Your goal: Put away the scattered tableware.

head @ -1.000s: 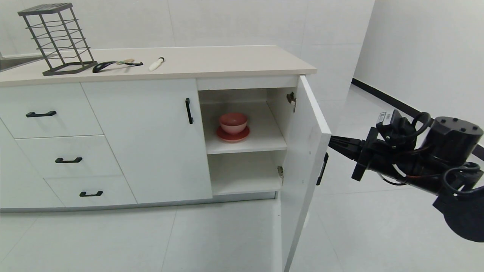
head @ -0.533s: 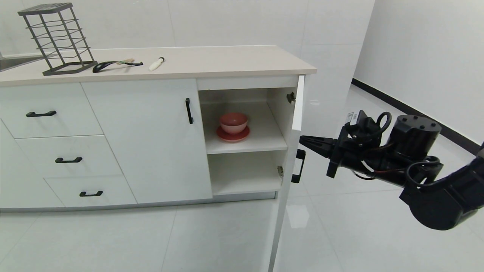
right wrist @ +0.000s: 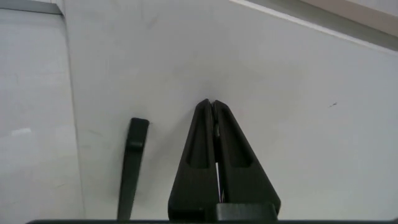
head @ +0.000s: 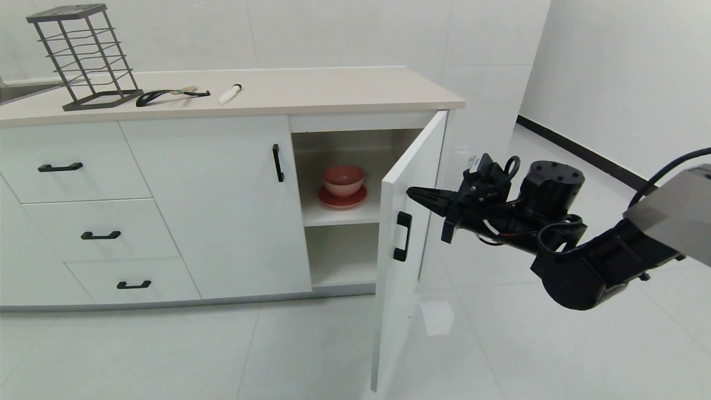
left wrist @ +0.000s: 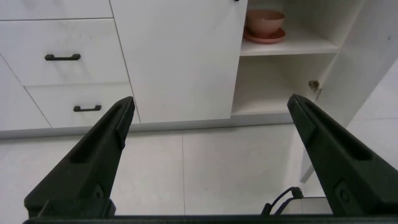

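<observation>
Right end effector (head: 412,193) is pinched closed, seemingly touching the stiff cabinet door (head: 400,300). Just shove its flat face.

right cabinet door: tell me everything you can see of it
The white flat-panel cabinet door looks like smooth painted board, with a vertical black bar handle near its free edge. It is hinged on the cabinet's right side and stands about half open. The right gripper, fingers shut, has its tip against the outer face just above the handle.
</observation>
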You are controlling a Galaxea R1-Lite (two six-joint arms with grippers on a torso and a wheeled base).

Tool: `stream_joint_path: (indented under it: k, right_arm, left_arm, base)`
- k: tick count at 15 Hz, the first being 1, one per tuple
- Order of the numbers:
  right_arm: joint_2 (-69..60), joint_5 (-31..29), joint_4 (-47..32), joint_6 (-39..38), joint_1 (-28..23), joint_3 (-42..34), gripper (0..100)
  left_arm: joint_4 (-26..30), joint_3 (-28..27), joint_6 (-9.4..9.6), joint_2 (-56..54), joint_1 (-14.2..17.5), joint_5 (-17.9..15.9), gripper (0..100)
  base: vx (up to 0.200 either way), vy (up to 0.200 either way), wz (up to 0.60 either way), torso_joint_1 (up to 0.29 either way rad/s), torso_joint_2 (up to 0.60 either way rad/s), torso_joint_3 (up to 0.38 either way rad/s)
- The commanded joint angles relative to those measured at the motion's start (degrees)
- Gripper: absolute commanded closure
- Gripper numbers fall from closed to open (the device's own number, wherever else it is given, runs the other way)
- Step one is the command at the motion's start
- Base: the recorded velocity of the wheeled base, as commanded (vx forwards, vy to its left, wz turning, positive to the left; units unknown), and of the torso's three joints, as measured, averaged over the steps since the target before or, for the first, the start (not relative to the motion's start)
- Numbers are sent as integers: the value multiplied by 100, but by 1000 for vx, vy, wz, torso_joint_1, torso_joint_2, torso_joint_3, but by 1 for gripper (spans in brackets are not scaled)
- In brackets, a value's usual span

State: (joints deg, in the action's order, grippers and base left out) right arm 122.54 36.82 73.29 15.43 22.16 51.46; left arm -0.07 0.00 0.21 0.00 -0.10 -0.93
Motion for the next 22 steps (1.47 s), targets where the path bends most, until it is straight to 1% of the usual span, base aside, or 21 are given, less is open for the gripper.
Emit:
stream_joint_path:
  k: [1,3,9,11,12,14,15,17,18,19,20,21,22]
  right_arm:
    - [367,1,1,-5,60,348,100]
    - [710,1,1,-5,78,796,100]
    - [2019,-52,1,-146,78,2615,100]
    - [2415,-421,10,-348,113,3336,100]
    - [2626,-509,10,-462,113,3810,100]
    - [2942,-693,10,-594,104,4531,100]
    - [2986,-711,10,-629,104,4601,100]
    - [2951,-693,476,-814,34,4575,100]
    - [2723,-693,669,-875,-54,4390,100]
    - [2248,-693,862,-911,-124,3872,100]
    - [1606,-676,1038,-1051,-177,3046,100]
    - [815,-676,1152,-1201,-204,2061,100]
    - [350,-676,1144,-1209,-247,1420,100]
  left_arm:
    - [-1,0,-3,0,1,5,0]
    - [-1,0,-3,0,1,-4,0]
    - [-1,0,6,0,1,5,0]
    - [-1,0,6,0,1,-4,0]
    - [-1,0,-3,0,1,-4,0]
    - [-1,0,-3,0,1,-4,0]
    - [7,0,-3,0,1,-4,0]
    - [7,0,6,0,1,-4,0]
    - [-1,0,6,0,1,5,0]
    - [-1,0,6,0,1,5,0]
    - [7,0,6,0,1,5,0]
    - [7,0,6,0,1,-4,0]
    - [7,0,6,0,1,-4,0]
  base:
    - [0,0,0,0,0,0]
    - [0,0,0,0,0,0]
    - [0,0,0,0,0,0]
    - [0,0,0,0,0,0]
    - [0,0,0,0,0,0]
    - [0,0,0,0,0,0]
    - [0,0,0,0,0,0]
    - [0,0,0,0,0,0]
    - [0,0,0,0,0,0]
    - [0,0,0,0,0,0]
    - [0,0,0,0,0,0]
    - [0,0,0,0,0,0]
    - [0,0,0,0,0,0]
